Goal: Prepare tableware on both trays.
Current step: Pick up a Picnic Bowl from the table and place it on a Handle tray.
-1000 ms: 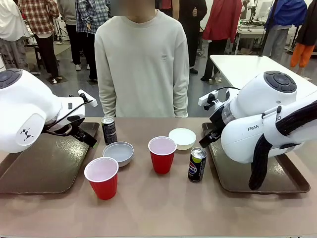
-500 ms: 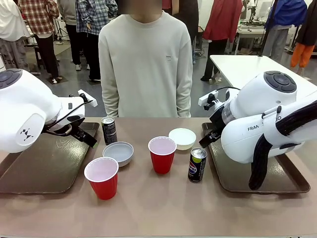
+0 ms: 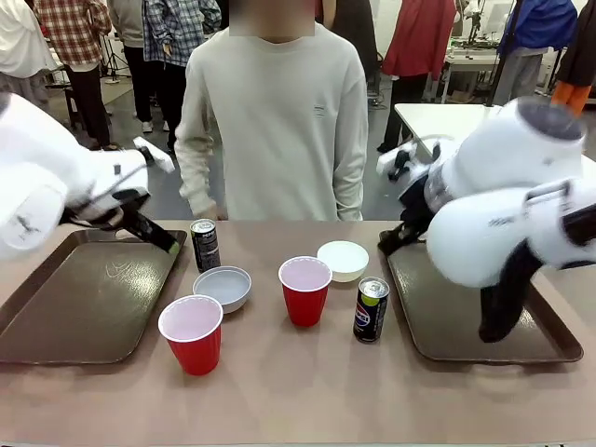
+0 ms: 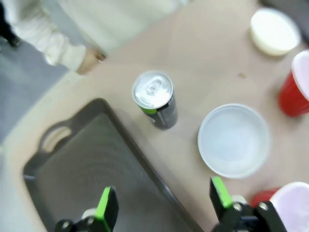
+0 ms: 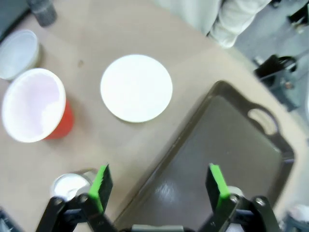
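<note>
Both arms have lifted. The left gripper (image 4: 163,198), released, hangs over the left tray (image 4: 87,159), with the black can (image 4: 155,99) just beyond. The right gripper (image 5: 158,181), also released, hangs over the right tray (image 5: 217,140) edge, with a bowl (image 5: 136,88) ahead.

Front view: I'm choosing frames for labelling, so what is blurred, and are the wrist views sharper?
Front view: the left arm and right arm are smeared, the blue can is sharp. Left wrist view: soft throughout, though the black can is recognisable. Right wrist view: similarly soft, the white bowl has fuzzy edges.
</note>
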Robot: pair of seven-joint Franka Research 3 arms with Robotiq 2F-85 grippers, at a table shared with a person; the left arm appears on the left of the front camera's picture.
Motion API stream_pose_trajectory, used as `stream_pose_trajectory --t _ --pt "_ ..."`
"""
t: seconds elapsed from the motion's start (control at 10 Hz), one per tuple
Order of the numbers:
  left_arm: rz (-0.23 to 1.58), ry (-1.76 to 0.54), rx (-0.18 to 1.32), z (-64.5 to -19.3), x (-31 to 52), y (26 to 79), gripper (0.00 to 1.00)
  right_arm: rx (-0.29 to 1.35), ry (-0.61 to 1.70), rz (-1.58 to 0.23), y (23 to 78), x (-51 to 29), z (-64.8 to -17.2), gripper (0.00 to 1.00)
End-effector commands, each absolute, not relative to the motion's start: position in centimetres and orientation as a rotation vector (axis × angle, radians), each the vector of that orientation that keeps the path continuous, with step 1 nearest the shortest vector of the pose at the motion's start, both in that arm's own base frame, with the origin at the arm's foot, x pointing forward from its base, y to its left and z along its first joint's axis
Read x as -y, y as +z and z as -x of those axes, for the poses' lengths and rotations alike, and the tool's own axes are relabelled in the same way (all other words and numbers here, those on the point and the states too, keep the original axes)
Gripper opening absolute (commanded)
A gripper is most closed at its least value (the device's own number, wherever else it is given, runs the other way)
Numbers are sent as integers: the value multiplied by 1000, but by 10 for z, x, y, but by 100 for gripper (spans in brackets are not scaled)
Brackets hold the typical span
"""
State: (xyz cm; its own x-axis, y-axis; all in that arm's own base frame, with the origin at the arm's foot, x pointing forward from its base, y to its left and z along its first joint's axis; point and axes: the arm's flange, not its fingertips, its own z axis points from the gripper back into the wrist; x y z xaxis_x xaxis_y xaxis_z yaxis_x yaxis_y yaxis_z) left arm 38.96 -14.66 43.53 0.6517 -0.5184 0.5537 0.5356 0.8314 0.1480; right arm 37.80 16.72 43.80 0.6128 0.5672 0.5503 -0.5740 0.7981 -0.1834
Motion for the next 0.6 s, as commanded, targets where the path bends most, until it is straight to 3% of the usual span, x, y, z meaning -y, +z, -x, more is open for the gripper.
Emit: stream_pose_trajectory --t 0.0,0.2,0.4,0.5 --pt "85 -617 536 -309 117 472 100 611 614 -24 506 -150 -305 100" --pt "230 -680 314 -279 112 468 100 342 606 -107 477 -131 -255 100" --pt "275 -662 223 -280 112 446 100 159 709 -136 424 -141 -245 100" --pt "240 -687 336 -308 134 494 100 367 628 -91 509 -149 -283 100"
